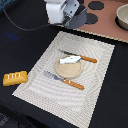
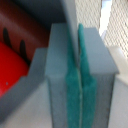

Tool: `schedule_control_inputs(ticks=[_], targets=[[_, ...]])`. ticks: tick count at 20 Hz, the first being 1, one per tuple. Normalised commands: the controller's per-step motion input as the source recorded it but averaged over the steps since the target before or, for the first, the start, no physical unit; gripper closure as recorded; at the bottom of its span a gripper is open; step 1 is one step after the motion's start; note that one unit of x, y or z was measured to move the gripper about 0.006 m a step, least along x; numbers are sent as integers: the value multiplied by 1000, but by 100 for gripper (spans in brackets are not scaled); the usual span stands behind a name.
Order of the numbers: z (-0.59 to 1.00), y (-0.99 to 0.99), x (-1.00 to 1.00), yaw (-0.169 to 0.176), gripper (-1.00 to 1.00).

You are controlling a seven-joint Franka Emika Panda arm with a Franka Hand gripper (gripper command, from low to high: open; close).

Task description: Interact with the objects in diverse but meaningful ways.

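Jaws (image 2: 80, 80) pressed together w/ nothing between; bread loaf (image 1: 15, 78) off placemat (image 1: 95, 90) edge, well apart from plate (image 1: 70, 69).

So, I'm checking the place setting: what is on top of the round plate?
A pale silvery flat piece lies on the plate, toward its far rim. The plate surface beneath it is covered; the rest looks bare.

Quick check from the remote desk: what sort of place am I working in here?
Likely a tabletop toy-kitchen setup: a placemat set with a plate, a knife and a fork, a toy bread loaf beside it, and a toy stove behind.
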Motion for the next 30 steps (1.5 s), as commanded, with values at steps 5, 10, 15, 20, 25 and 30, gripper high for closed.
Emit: schedule_control_inputs(ticks=[5, 10, 15, 20, 25, 30], targets=[[385, 491, 841, 0, 100], [346, 618, 738, 0, 100], [258, 806, 506, 0, 100], [277, 845, 416, 0, 100], [271, 798, 457, 0, 100], [254, 727, 503, 0, 100]])
